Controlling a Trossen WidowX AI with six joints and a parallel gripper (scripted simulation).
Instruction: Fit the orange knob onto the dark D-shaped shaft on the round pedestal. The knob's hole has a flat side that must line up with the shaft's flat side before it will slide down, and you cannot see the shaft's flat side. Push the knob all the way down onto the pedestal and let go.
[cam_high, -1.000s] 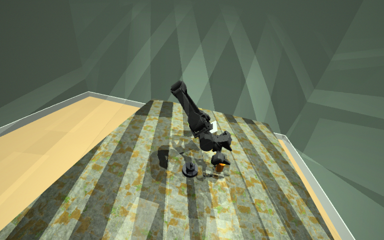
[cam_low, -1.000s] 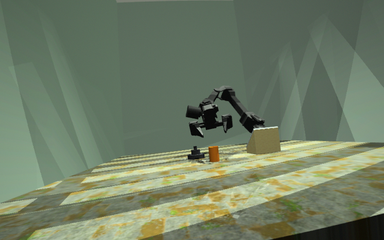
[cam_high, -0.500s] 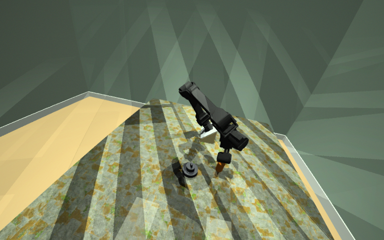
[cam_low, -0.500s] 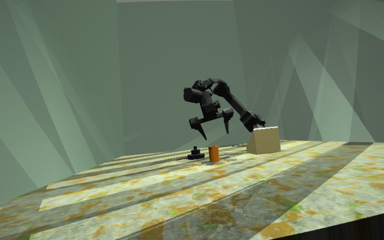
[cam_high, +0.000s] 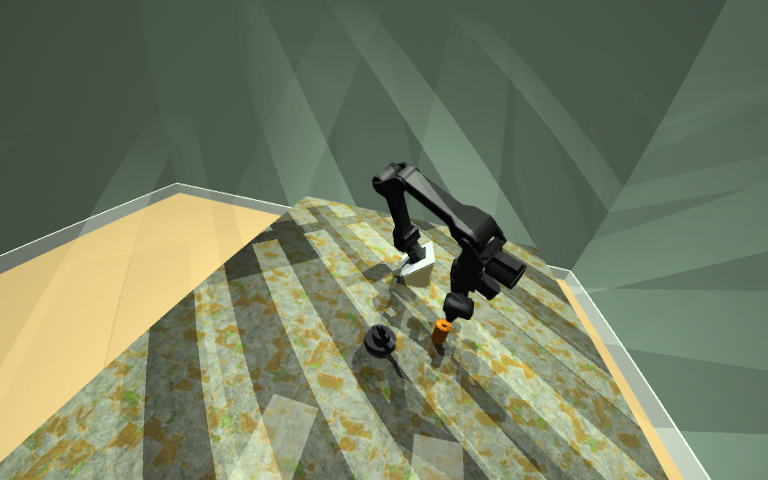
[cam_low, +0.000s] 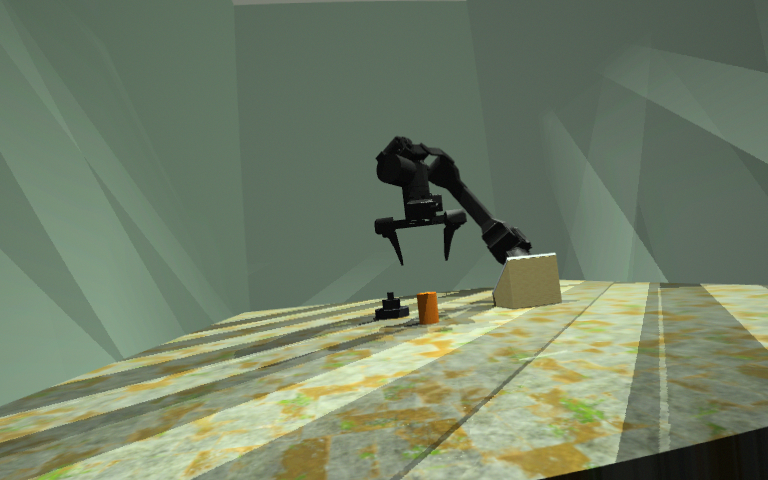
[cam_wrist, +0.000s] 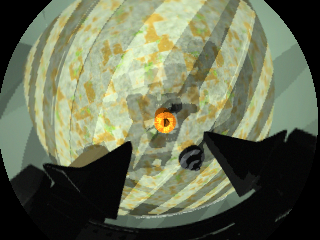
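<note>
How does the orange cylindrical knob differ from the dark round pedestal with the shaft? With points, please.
The orange cylindrical knob (cam_high: 439, 335) (cam_low: 427, 308) (cam_wrist: 159, 126) is bright, the dark round pedestal (cam_high: 373, 344) (cam_low: 391, 312) (cam_wrist: 185, 161) nearly black. The knob has an opening in its top; the pedestal has a shaft rising from it. The knob is narrower than the pedestal's base. Both stand upright on the patterned surface.

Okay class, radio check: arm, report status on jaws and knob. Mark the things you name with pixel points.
Jaws (cam_low: 424, 262) open, nothing held, above knob. Knob (cam_high: 440, 332) (cam_low: 428, 308) (cam_wrist: 165, 122) upright on table, off the shaft (cam_low: 390, 296). Nothing seen between jaws and knob.
</note>
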